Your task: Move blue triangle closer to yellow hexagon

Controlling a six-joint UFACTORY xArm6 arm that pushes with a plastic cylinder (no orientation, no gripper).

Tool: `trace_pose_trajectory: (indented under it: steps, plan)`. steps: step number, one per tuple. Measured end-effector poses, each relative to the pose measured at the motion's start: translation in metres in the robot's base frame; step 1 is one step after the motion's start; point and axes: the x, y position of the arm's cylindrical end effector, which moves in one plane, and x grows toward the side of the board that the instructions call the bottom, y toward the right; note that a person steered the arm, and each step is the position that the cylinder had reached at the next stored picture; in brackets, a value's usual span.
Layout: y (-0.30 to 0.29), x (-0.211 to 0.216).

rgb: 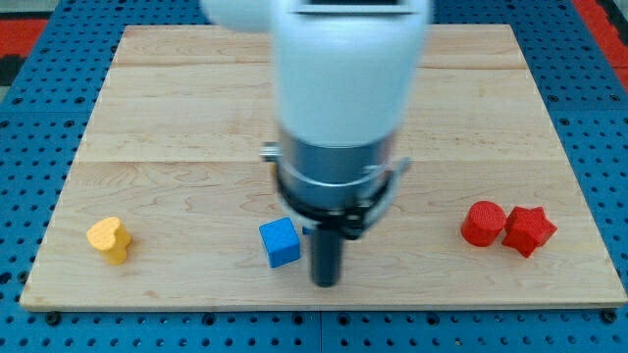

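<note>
small blue wooden block (281, 242) (a cube, not task's triangle) near board's bottom edge, mid | my tip (325, 281) just right of it, no pincer | light, rigid, slides easy; shove the other blue piece, behind my tip, toward yellow piece behind my arm

A pale wooden bench (177, 88) is seen, made of long planks. It is laid on a blue board (29, 108) full of small holes, past every edge.

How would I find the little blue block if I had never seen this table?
Look along the wooden board toward the view's bottom edge, near the middle. The blue block sits just to the view's left of my tip. Another blue piece shows partly behind my tip; the others are yellow or red.
</note>
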Motion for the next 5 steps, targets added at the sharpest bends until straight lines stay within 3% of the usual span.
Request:
trace_pose_trajectory:
  steps: [2,3,4,5]
  plan:
    - [-0.078,-0.072]
    - [-0.07,-0.096]
    - [-0.049,-0.018]
    - [0.004,-0.018]
